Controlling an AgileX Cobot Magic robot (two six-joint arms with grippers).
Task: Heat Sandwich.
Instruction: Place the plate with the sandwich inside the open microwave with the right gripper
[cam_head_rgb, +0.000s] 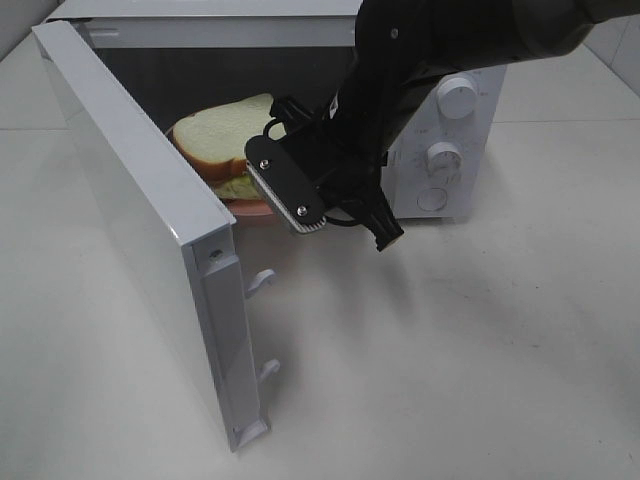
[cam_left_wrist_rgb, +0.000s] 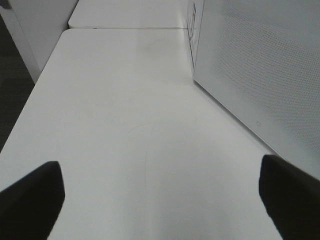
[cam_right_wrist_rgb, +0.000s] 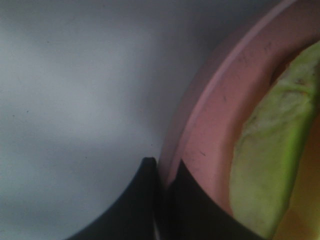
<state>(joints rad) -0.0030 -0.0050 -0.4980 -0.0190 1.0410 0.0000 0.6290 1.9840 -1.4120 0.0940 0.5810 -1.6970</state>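
Pink round plate (cam_right_wrist_rgb: 220, 115), rim pinched by right gripper (cam_right_wrist_rgb: 162, 172), bears spongy sandwich (cam_head_rgb: 225, 130)

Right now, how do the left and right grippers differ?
The left gripper is open over the table; the right gripper is shut on the pink plate's rim. The left gripper sits outside the microwave door; the right gripper reaches inside the microwave. Both have dark fingers.

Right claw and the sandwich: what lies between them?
Only the rim of the pink plate. In the right wrist view the right claw is shut on that rim, and the sandwich lies just inside it.
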